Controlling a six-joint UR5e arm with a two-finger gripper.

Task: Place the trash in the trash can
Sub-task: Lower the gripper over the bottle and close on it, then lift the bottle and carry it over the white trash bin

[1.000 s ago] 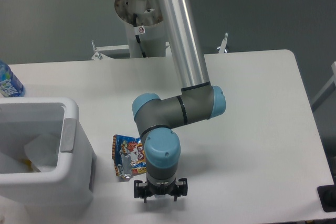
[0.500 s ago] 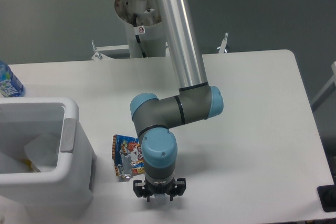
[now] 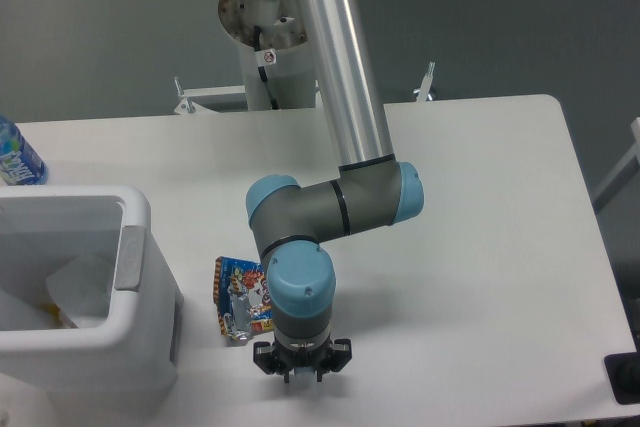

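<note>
**Wrapper not yet binned**

While the wrapper (image 3: 243, 308) lies flat on the table (image 3: 480, 247), just right of the bin (image 3: 135, 247), the gripper (image 3: 301, 372) hangs low beside it, nearer the front edge. Its fingers are visible below the wrist, partly closed around a small pale object. Something pale already sits inside the bin; what it is I cannot tell. The wrapper remains to be picked up.

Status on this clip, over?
Gripper low beside snack wrapper, jaws partly closed. Wrapper flat on table, outside trash can. Small pale object between the jaws.
</note>
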